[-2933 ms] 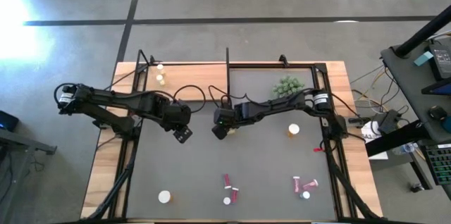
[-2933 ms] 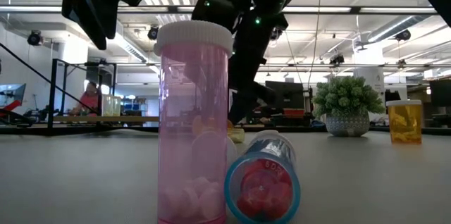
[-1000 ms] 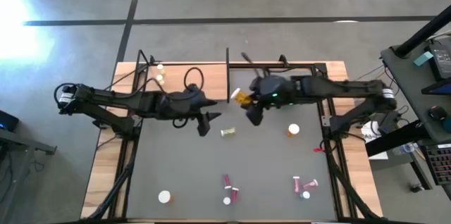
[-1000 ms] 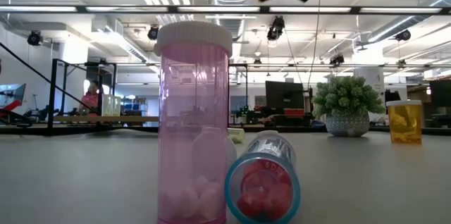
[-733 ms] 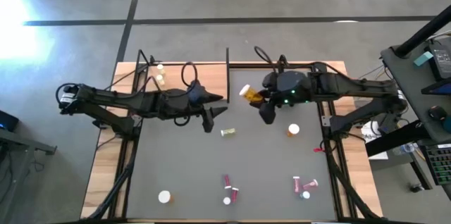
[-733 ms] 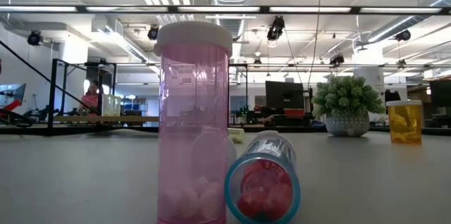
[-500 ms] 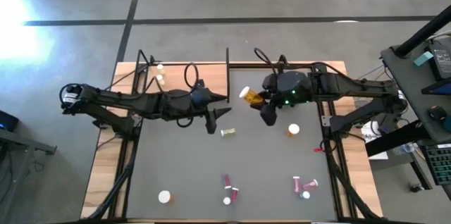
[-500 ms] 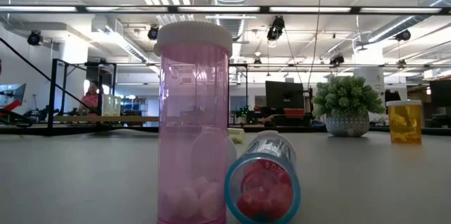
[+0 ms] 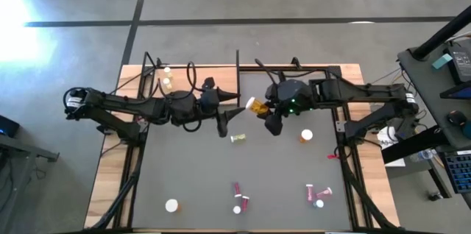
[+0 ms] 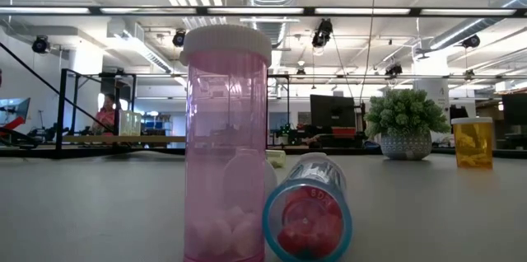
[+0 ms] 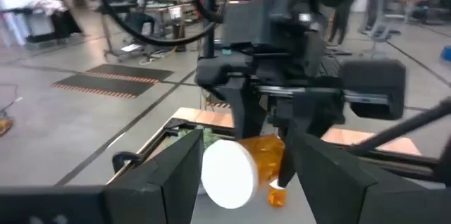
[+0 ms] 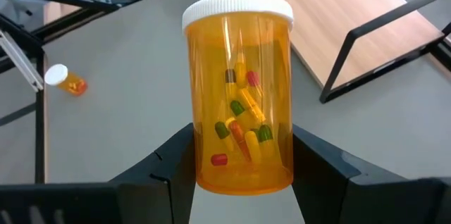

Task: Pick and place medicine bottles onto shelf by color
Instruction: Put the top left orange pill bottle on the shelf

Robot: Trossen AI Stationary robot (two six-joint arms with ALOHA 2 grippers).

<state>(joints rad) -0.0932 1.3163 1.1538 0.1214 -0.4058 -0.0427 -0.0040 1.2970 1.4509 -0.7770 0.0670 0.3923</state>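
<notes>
Sorting in progress, mid-air transfer. The right claw [image 9: 263,112] pinches an orange bottle [image 12: 239,129] by its lower body, white cap pointing away from the wrist, well above the grey mat [image 9: 191,175] near the table's [image 9: 107,182] middle. The left claw [image 9: 229,116], fingers spread and holding nothing, faces the bottle's cap from just beside it; this looks like a handover, though that is a judgement.

Done so far: two pale bottles [image 9: 167,76] stand on the wooden shelf [image 9: 158,90] at the far left corner. Left to do: most of the work. A yellowish bottle [image 9: 238,138] lies below the claws, another orange bottle [image 9: 306,136] stands to the right, and a white-capped one [image 9: 171,206] and several pink bottles [image 9: 239,197] wait along the near edge, some toppled.

Writing: raised letters ring the fallen blue-tinted bottle's base [image 10: 306,217] in the low view, too small to read. No brand or label is legible.
</notes>
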